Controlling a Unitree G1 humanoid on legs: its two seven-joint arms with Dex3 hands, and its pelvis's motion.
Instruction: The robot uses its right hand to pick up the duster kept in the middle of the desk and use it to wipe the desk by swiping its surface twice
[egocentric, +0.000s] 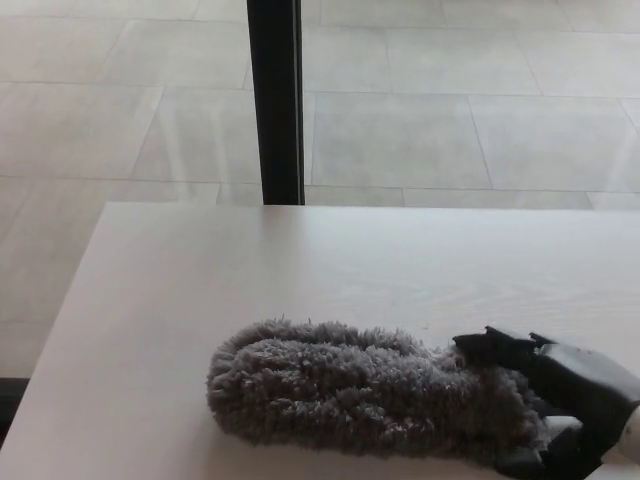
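The duster (365, 390) is laid flat on the table (250, 270), along its near edge, with its long side running left to right. The robot hand (560, 400) is placed at the right end of the duster, touching it. The floor (450, 120) is seen beyond the far edge of the table. A post (275, 100) is stood on the floor, behind the table's far edge.

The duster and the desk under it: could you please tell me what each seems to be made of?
The duster head looks like grey microfibre or chenille: a thick, shaggy pile of short soft tufts, matte throughout. Its handle is hidden under the right hand. The desk appears to be pale wood or a wood-look laminate: faint straight grain lines and a smooth, satin surface with a soft sheen. Which of the two cannot be told.
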